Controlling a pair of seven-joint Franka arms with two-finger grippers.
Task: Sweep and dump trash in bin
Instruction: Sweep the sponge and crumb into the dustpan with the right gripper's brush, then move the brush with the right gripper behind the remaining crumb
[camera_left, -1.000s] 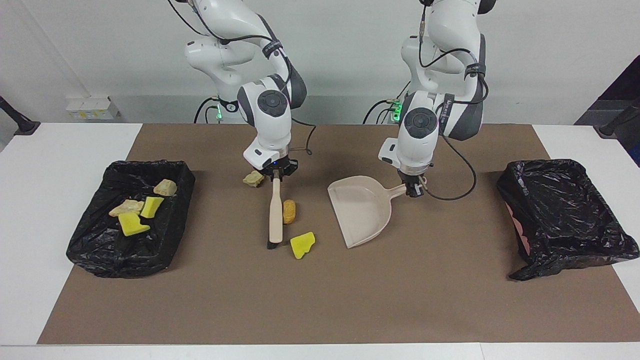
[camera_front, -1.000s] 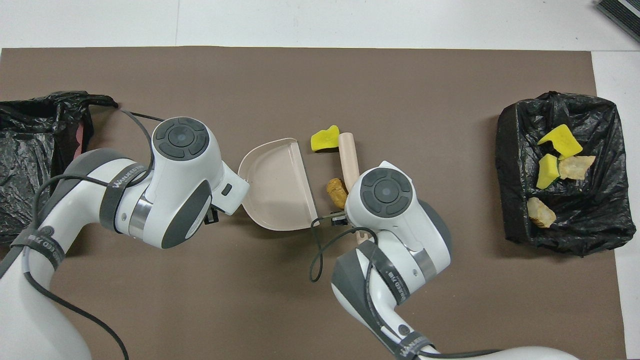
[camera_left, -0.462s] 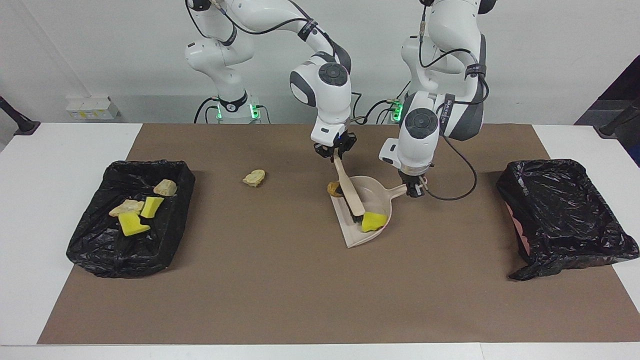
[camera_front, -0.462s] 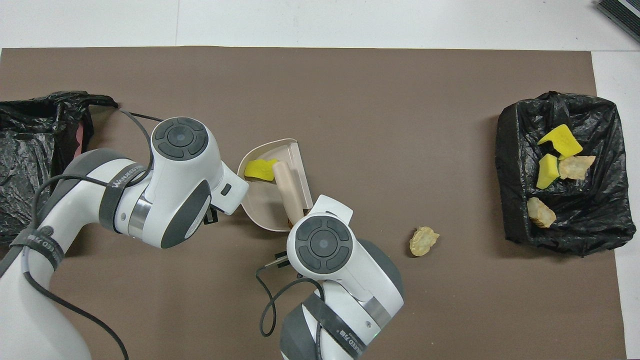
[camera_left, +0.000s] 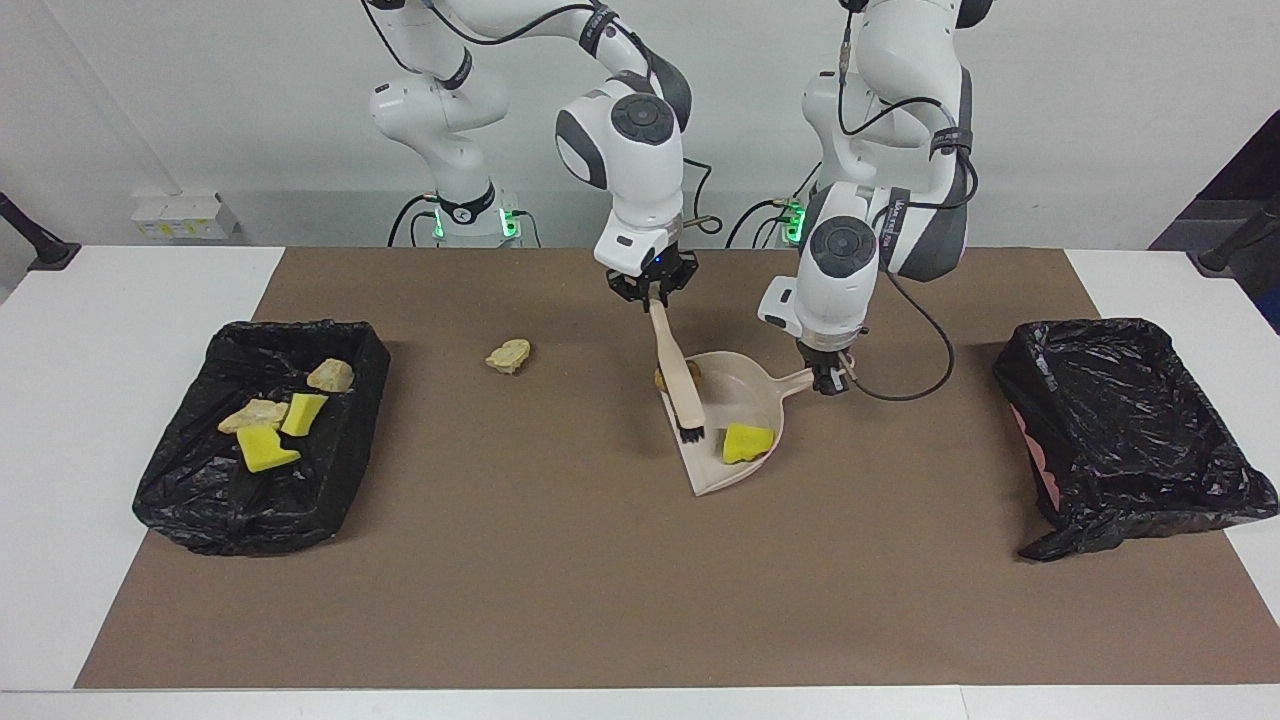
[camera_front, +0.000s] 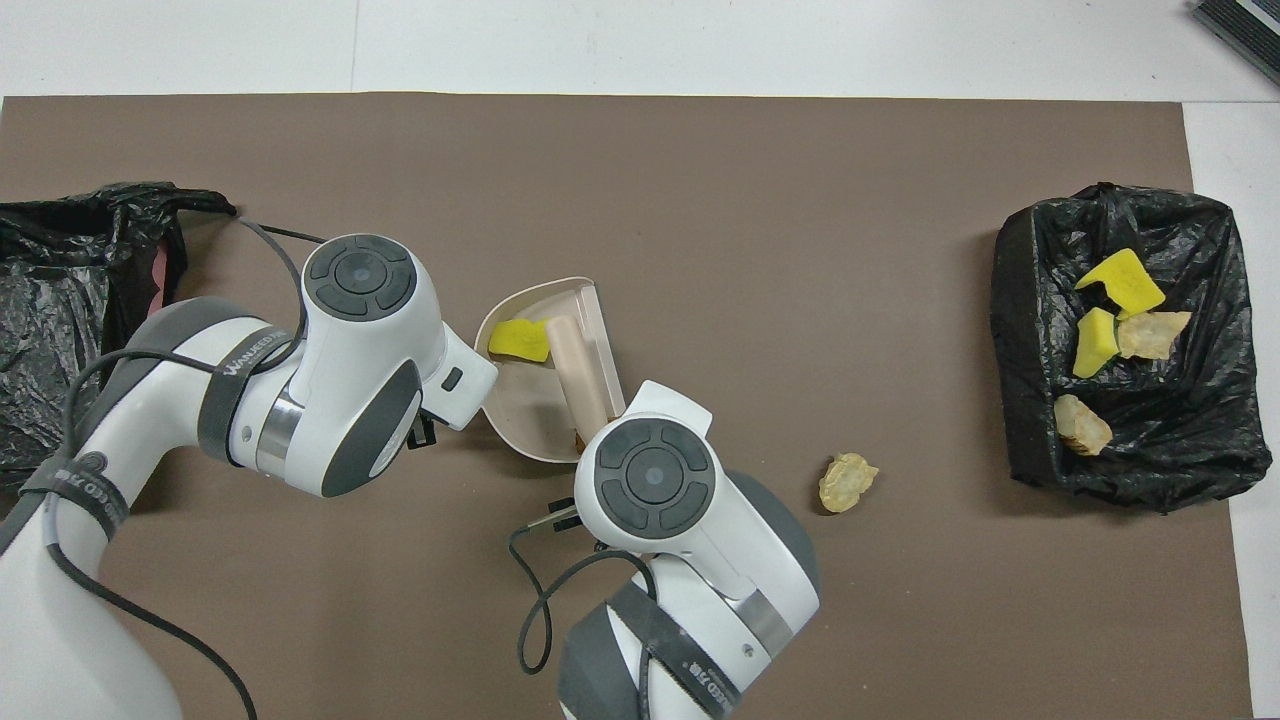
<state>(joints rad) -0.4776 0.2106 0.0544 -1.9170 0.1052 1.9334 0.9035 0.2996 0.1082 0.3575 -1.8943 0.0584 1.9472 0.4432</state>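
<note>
The right pincer (camera_left: 650, 297) is clamped on the handle of the beige brush (camera_left: 678, 375), which hangs tilted with its bristles over the beige dustpan (camera_left: 745, 395). The left pincer (camera_left: 826, 379) is clamped on the dustpan's handle and holds the pan flat on the counter (camera_left: 560, 560).

I count seven scraps of trash. One yellow sponge chunk (camera_left: 747, 443) lies in the dustpan, and one orange-brown lump (camera_left: 663, 379) is at the pan's edge, half hidden by the brush. One tan lump (camera_left: 508, 355) lies alone on the counter, toward the right arm's end. Four scraps (camera_left: 275, 415), two yellow and two tan, are in the black-lined bin (camera_left: 190, 480) at that end. A second black-lined bin (camera_left: 1130, 430) stands at the left arm's end.
</note>
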